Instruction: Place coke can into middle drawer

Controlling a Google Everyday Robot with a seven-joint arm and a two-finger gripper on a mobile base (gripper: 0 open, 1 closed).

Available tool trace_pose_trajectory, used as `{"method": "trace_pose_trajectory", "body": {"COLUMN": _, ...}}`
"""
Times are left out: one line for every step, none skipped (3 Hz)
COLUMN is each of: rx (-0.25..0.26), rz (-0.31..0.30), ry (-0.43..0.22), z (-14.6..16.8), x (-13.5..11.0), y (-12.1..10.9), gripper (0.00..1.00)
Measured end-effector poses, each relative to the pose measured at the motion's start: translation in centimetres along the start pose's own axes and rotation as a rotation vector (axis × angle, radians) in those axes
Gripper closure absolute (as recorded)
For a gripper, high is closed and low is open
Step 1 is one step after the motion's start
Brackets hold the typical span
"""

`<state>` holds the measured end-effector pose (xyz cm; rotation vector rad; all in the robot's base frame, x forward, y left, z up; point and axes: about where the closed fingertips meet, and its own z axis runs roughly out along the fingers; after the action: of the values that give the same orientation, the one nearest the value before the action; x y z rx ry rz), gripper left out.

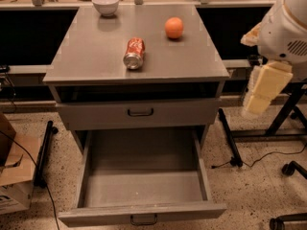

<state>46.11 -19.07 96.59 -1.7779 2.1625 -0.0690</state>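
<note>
I see one grey cabinet, and it takes up most of my view. Under the top I count two drawer fronts, each with one small dark bar handle. The upper drawer is closed. The middle drawer below it is pulled fully out toward me, with the bare floor of its tray showing.

At the right edge is one white arm. The cream-coloured gripper hangs from it, off the right side of the cabinet above the height of the tabletop and well apart from everything on the top. I cannot tell whether it is wide or narrow, and I see nothing in it.

One cardboard box sits on the speckled floor at lower left.

Three small things lie on the tabletop:
- One white bowl at the back left.
- One orange at the back right.
- One coke can near the middle, on its side with a silver end toward me.

The can is red with pale lettering that I cannot read.
</note>
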Motion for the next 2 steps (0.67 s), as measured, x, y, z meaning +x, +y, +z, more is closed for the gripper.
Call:
{"method": "trace_pose_trajectory", "body": {"rx": -0.032, "rz": -0.045, "ry": -0.164, "z": 4.5, "x": -7.1, "y": -3.9, "gripper": 0.00}}
{"method": "trace_pose_trajectory", "body": {"rx": -0.072, "rz": -0.025, "ry": -0.280, "z": 7.1, "x": -10.7, "y": -6.3, "gripper": 0.00}}
